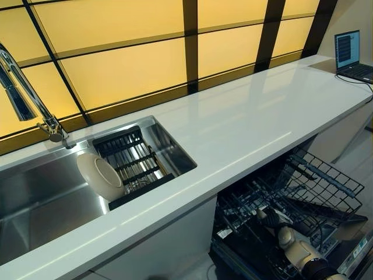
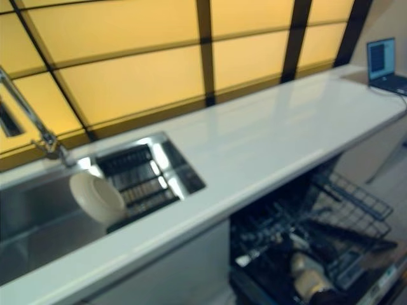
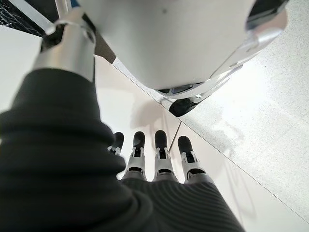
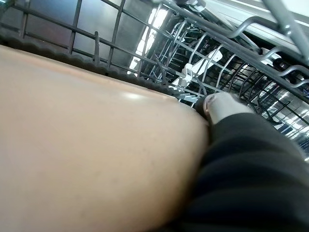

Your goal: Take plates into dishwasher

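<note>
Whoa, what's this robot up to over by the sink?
It is loading dishes. Its right hand is down in the open dishwasher rack, with a cream plate against it. Another plate leans in the sink, waiting its turn. The left hand hangs idle with straight fingers, holding nothing.

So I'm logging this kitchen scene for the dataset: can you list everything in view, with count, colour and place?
Plate: one, cream, leaning upright in the sink against the dark rack.
Plate: one, beige, at the right robot hand, by the dishwasher rack.
Sink: one, steel, set in the counter's left part.
Sink rack: one, dark, in the sink's right part.
Tap: one, chrome, behind the sink.
Counter: one, white.
Dishwasher rack: one, dark wire, pulled out below the counter.
Laptop: one, dark, open at the counter's far right end.
Left robot hand: fingers straight, above the pale floor.
Right robot hand: at the beige plate, fingers nearly closed.
</note>
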Available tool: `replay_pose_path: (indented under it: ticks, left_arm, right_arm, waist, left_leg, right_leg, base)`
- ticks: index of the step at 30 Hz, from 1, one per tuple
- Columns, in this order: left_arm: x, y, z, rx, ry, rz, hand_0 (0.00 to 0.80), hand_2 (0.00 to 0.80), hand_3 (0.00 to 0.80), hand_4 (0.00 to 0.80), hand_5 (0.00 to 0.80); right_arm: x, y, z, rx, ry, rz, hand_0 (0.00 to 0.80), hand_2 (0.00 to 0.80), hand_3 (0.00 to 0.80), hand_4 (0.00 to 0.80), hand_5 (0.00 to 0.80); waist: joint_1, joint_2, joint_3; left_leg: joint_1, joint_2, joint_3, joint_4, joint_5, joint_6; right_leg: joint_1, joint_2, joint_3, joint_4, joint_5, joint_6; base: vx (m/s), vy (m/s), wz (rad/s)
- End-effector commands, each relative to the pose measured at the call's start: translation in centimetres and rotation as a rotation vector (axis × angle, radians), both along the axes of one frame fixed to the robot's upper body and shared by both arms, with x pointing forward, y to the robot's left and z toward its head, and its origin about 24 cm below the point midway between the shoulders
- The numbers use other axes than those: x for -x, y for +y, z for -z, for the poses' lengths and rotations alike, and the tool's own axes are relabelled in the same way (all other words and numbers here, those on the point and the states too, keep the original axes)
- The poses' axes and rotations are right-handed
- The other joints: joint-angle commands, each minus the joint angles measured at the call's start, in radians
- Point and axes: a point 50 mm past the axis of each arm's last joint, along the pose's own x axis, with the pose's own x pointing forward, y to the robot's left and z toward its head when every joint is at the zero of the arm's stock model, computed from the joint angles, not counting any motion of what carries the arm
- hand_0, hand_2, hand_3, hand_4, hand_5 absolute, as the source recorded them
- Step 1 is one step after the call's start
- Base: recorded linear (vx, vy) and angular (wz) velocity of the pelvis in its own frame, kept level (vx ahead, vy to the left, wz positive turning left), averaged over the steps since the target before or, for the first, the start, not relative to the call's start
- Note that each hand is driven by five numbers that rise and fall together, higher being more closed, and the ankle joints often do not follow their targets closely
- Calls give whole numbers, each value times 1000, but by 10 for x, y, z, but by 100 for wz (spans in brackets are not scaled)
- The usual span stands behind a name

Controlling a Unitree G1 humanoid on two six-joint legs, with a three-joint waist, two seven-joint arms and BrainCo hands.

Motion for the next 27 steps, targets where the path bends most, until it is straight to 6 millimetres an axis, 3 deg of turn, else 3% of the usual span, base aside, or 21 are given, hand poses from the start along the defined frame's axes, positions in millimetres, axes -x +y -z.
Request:
replay_pose_path:
  ticks: [1, 4, 5, 6, 8, 27]
  left_arm:
    - [-27, -2, -9, -37, -61, 131, 0, 0, 0, 0, 0]
    - [-27, -2, -8, -35, -61, 132, 0, 0, 0, 0, 0]
    - [-27, -3, -8, -35, -61, 132, 0, 0, 0, 0, 0]
    - [-27, -2, -8, -35, -60, 132, 0, 0, 0, 0, 0]
    - [-26, -2, -8, -35, -59, 131, 0, 0, 0, 0, 0]
    - [-23, -2, -8, -33, -60, 110, 0, 0, 0, 0, 0]
  right_arm:
    - [-4, 20, 9, -29, 34, -44, 499, 499, 499, 499, 499]
    - [-3, 19, 9, -28, 35, -39, 449, 449, 449, 449, 449]
    - [-3, 18, 10, -28, 36, -37, 351, 351, 351, 351, 351]
    - [-3, 17, 9, -27, 33, -33, 144, 144, 144, 144, 144]
    - [-4, 17, 9, -29, 34, -30, 0, 0, 0, 0, 0]
    - [-6, 18, -7, -44, -103, -38, 0, 0, 0, 0, 0]
  waist:
    - [28, -23, 25]
    - [27, -23, 26]
    - [27, -23, 27]
    - [27, -23, 27]
    - [27, -23, 26]
    - [9, -33, 33]
  left_leg:
    - [-95, -7, -20, 2, 12, -16]
    - [-93, -6, -20, 3, 11, -16]
    - [-92, -6, -19, 3, 11, -16]
    - [-91, -6, -19, 2, 11, -15]
    - [-91, -6, -19, 4, 10, -15]
    - [-69, 6, -7, 0, 7, -11]
  right_leg:
    - [-33, -23, 7, 101, -63, -77]
    - [-32, -23, 6, 104, -65, -78]
    - [-32, -23, 5, 105, -65, -78]
    - [-32, -23, 6, 105, -65, -79]
    - [-31, -23, 6, 105, -66, -79]
    - [-28, -10, 22, 107, -66, -79]
  base:
    - [0, 0, 0]
    - [0, 0, 0]
    - [0, 0, 0]
    - [0, 0, 0]
    - [0, 0, 0]
    - [0, 0, 0]
